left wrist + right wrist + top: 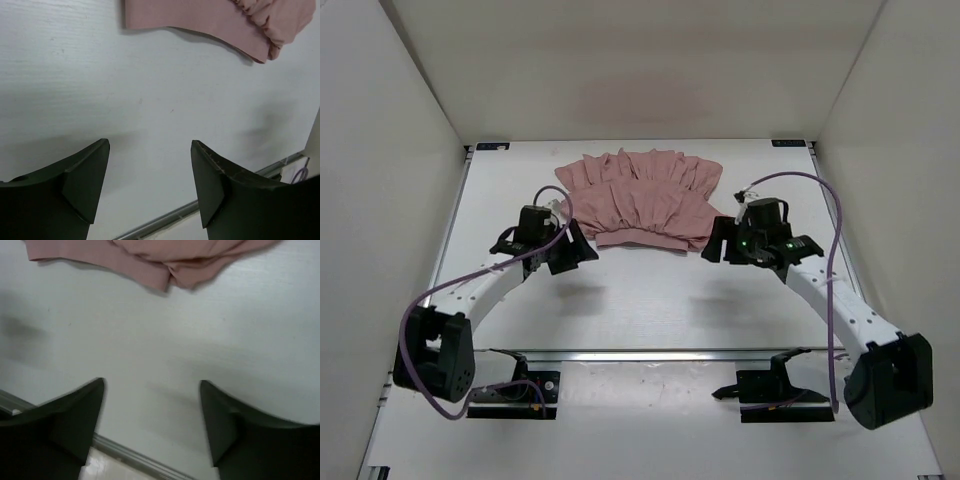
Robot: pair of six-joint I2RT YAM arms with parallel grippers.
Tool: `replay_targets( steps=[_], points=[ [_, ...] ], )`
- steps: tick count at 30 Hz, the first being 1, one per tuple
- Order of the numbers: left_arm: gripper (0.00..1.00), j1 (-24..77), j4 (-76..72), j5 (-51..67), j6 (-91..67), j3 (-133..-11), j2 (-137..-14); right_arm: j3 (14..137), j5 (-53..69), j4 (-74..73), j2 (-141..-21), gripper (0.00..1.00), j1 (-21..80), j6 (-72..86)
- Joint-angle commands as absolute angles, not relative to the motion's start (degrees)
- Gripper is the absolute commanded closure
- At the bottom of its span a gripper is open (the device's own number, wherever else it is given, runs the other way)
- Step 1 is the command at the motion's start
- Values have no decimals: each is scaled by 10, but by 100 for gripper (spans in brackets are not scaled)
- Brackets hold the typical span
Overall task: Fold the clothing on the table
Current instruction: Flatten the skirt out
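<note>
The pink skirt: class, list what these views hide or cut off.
Left wrist view: the skirt runs off the top edge; only its near edge shows.
Right wrist view: the same, cut off at the top edge.
Top view: its underside, hidden by its own fabric.

No legible text, top view or wrist views.
No label, brand, number or sign to be read on skirt, table, left arm or right arm.
</note>
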State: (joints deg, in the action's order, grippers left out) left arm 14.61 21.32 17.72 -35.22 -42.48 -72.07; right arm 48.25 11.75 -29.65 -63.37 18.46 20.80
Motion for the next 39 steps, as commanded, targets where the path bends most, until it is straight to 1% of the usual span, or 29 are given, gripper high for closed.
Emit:
replay_targets(
  steps=[1, 2, 3, 4, 5, 6, 8, 9, 12, 15, 18, 20, 22, 25, 26, 27, 28, 29, 30, 34, 39],
  points=[
    [25, 156, 174, 131, -373, -452, -762, 504, 109, -244, -686, 41, 199, 197],
    [25, 159, 164, 126, -375, -460, -783, 502, 122, -217, -700, 48, 199, 206],
    [25, 156, 159, 119, -381, -472, -810, 492, 151, -186, -714, 62, 196, 214],
    [25, 160, 153, 115, -389, -477, -822, 490, 161, -172, -733, 71, 197, 218],
    [26, 163, 137, 106, -402, -484, -844, 489, 157, -149, -753, 78, 202, 228],
    [27, 163, 124, 99, -409, -490, -864, 493, 157, -135, -763, 77, 203, 237],
    [27, 167, 101, 95, -425, -507, -892, 510, 152, -128, -802, 66, 205, 255],
    [27, 169, 85, 98, -436, -511, -909, 514, 145, -115, -824, 54, 207, 261],
    [27, 175, 69, 80, -455, -540, -946, 532, 131, -91, -867, 52, 216, 277],
    [33, 176, 55, 64, -464, -557, -975, 550, 141, -77, -911, 49, 209, 285],
    [34, 171, 36, 61, -481, -566, -992, 567, 141, -65, -954, 49, 211, 297],
    [35, 171, 27, 55, -490, -568, -1000, 577, 147, -60, -982, 45, 212, 301],
    [36, 169, 7, 60, -501, -564, -1005, 591, 150, -59, -1001, 46, 213, 309],
    [48, 170, 12, 61, -505, -570, -1019, 608, 150, -59, -1026, 49, 209, 320],
    [51, 170, 18, 65, -505, -572, -1019, 613, 155, -59, -1036, 58, 207, 324],
    [65, 172, 14, 64, -505, -572, -1026, 621, 155, -68, -1042, 71, 207, 329],
    [72, 171, 16, 69, -504, -571, -1027, 623, 156, -64, -1046, 76, 208, 329],
    [91, 170, 16, 75, -503, -571, -1026, 625, 163, -64, -1048, 94, 207, 330],
    [100, 170, 12, 83, -506, -569, -1024, 624, 160, -69, -1040, 100, 207, 336],
    [100, 166, 25, 90, -500, -577, -1005, 621, 160, -87, -1018, 100, 200, 327],
    [100, 163, 76, 98, -486, -566, -943, 599, 156, -136, -942, 100, 191, 306]
  ],
)
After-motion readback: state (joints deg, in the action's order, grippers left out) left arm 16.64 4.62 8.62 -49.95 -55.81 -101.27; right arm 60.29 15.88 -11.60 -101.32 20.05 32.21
